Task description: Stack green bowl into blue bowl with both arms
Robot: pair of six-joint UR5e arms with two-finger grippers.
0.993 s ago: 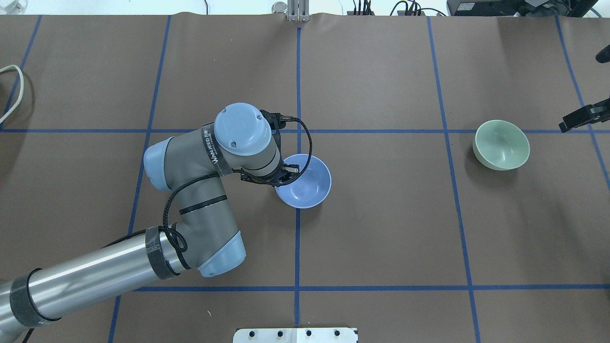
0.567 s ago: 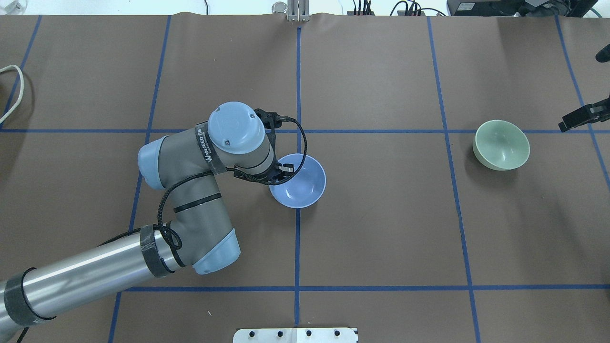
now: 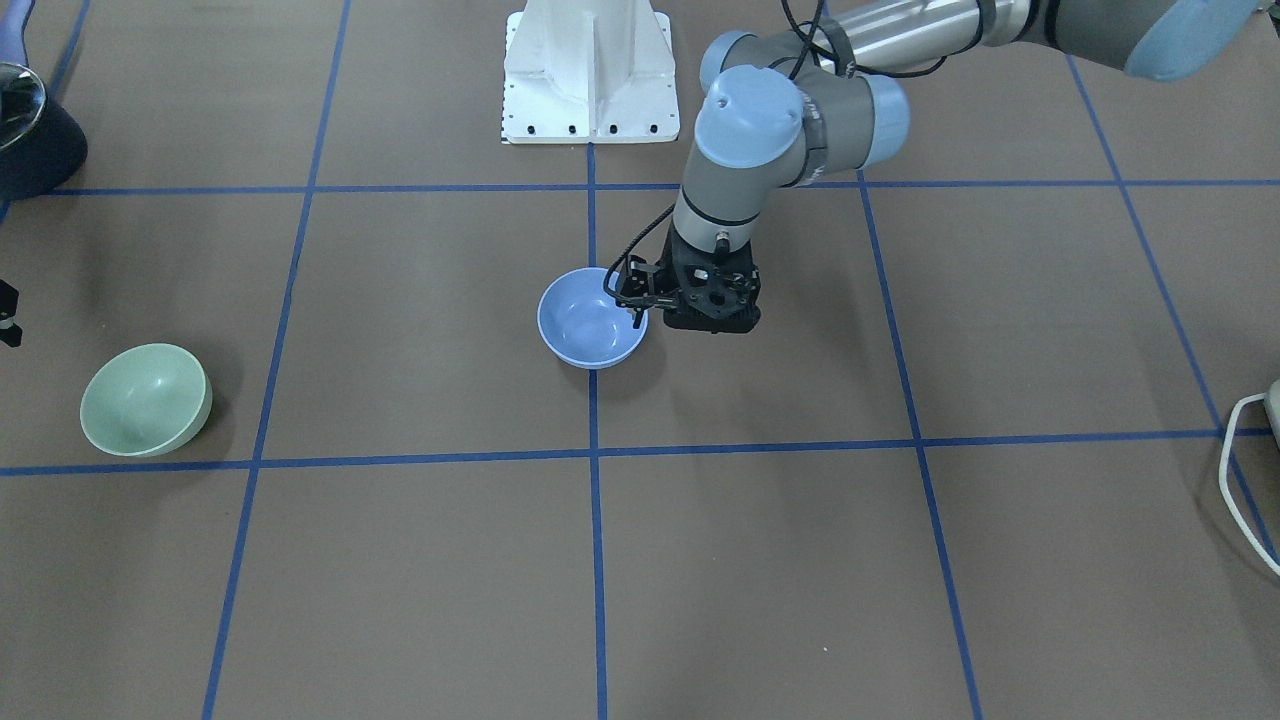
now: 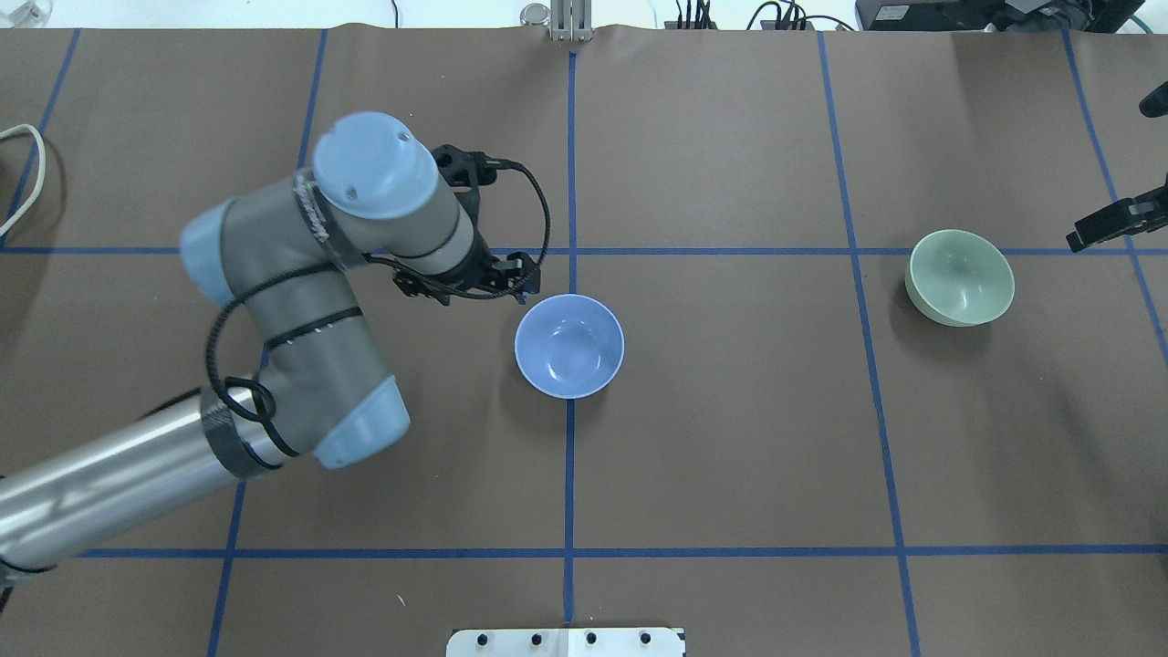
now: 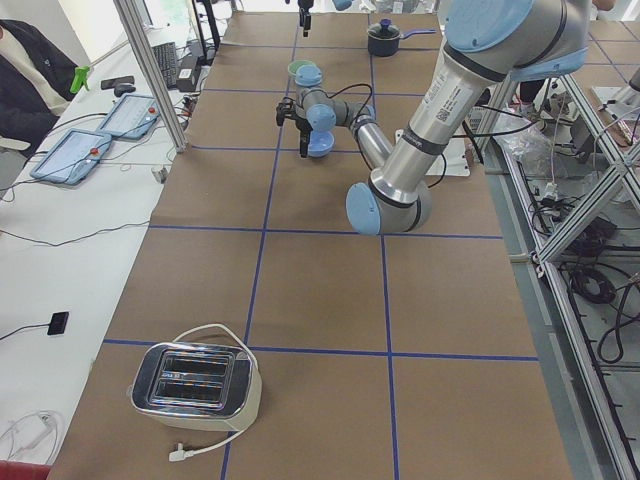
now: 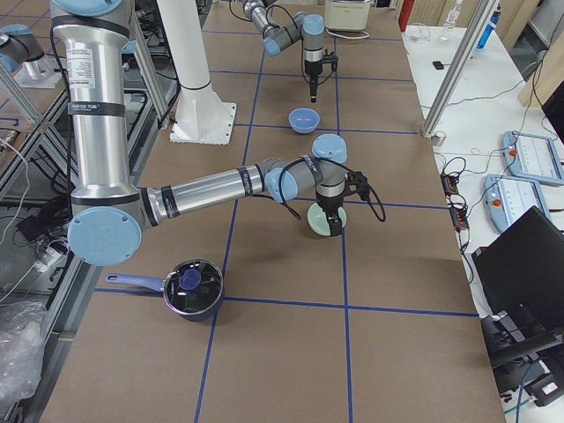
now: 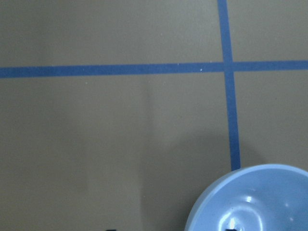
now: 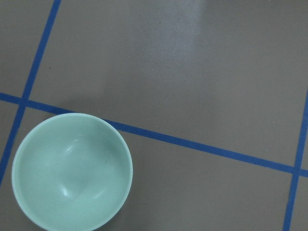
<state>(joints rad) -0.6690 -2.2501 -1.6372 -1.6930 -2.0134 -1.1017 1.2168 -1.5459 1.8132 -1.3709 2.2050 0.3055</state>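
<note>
The blue bowl (image 4: 569, 346) stands upright on the brown table near the centre; it also shows in the front view (image 3: 592, 318) and at the bottom right of the left wrist view (image 7: 250, 202). My left gripper (image 4: 511, 272) hangs empty above the table beside the bowl's far-left rim (image 3: 700, 318), apart from it, jaws apparently open. The green bowl (image 4: 959, 277) stands upright far to the right (image 3: 146, 399) and fills the lower left of the right wrist view (image 8: 72, 171). My right gripper (image 4: 1088, 239) hovers just right of it; I cannot tell whether it is open.
The white pedestal (image 3: 588, 70) stands at the near table edge. A toaster (image 5: 197, 385) sits at the left end with a white cable (image 4: 23, 173). A dark pot (image 6: 192, 289) sits at the right end. Blue tape lines cross the table.
My left gripper was at the blue bowl's rim and slid it slightly left. It has let go and moved up and slightly away. The green bowl has not moved.
</note>
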